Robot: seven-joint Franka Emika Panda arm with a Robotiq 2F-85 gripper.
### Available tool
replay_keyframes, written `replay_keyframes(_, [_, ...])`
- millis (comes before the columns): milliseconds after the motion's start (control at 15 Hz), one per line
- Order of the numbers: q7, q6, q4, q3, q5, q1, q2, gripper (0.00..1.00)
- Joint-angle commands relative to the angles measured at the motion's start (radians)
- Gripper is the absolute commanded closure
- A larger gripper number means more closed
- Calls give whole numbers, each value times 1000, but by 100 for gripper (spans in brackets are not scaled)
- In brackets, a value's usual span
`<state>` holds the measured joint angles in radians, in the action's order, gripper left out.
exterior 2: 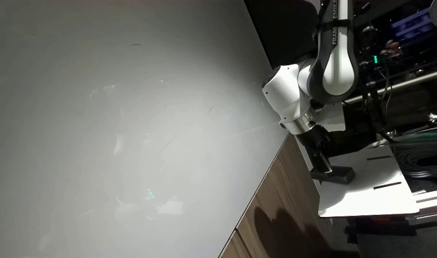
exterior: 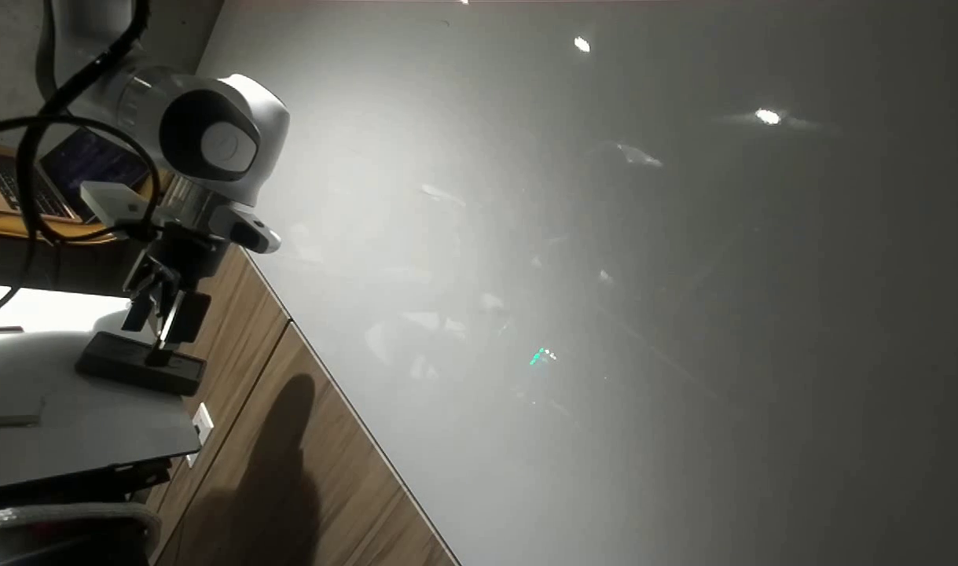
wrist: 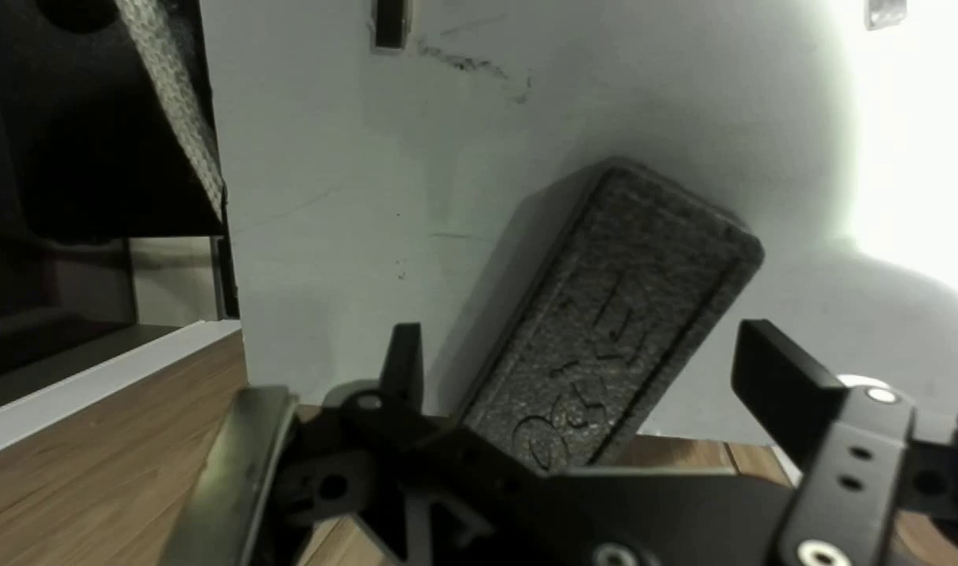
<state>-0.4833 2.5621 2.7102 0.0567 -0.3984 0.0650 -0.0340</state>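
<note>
- A broad, glossy grey-white board (exterior: 683,330) fills most of both exterior views; bright reflections (exterior: 768,116) dot its surface;
- Brown wood-grain panelling (exterior: 353,479) meets the board along a straight slanting edge; a dark shadow (exterior: 278,472) falls across the grain;
- A white and dark-grey jointed robot arm (exterior 2: 335,77) bends downward beside the board; black cables (exterior: 78,84) loop beside it;
- A flat, pale slotted shelf (exterior 2: 369,204) lies below the arm, just beside the panelling;
- A laptop with a dark screen (exterior: 89,161) rests behind the arm;
- The black two-fingered gripper (wrist: 578,343) is spread wide and holds nothing; its fingers flank a dark-grey, rough-textured rectangular block (wrist: 636,291), with shelf visible in both gaps;
- The block lies on the shelf, one end past its edge in the wrist view; lines are cut into its top (too faint to read);
- A small white rectangular plate (exterior: 203,417) is fixed to the panelling.
</note>
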Motion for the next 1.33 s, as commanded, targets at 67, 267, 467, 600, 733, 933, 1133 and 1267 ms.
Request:
replay_keyframes(67, [-157, 38, 25, -3, -150, 21, -11, 0])
replay_keyframes(267, [-217, 37, 24, 0, -201, 31, -13, 0])
replay_keyframes(467, [-248, 35, 27, -1, -229, 32, -12, 0])
replay_keyframes(600, [-255, 36, 30, -4, -238, 28, -9, 0])
replay_keyframes(733, [-262, 36, 31, -5, -242, 27, -8, 0])
replay_keyframes(933, [-262, 32, 31, 1, -233, 32, 3, 0])
replay_keyframes(1133, [-250, 29, 34, 13, -210, 41, 19, 0])
replay_keyframes(1267, [-246, 27, 36, 19, -201, 47, 31, 0])
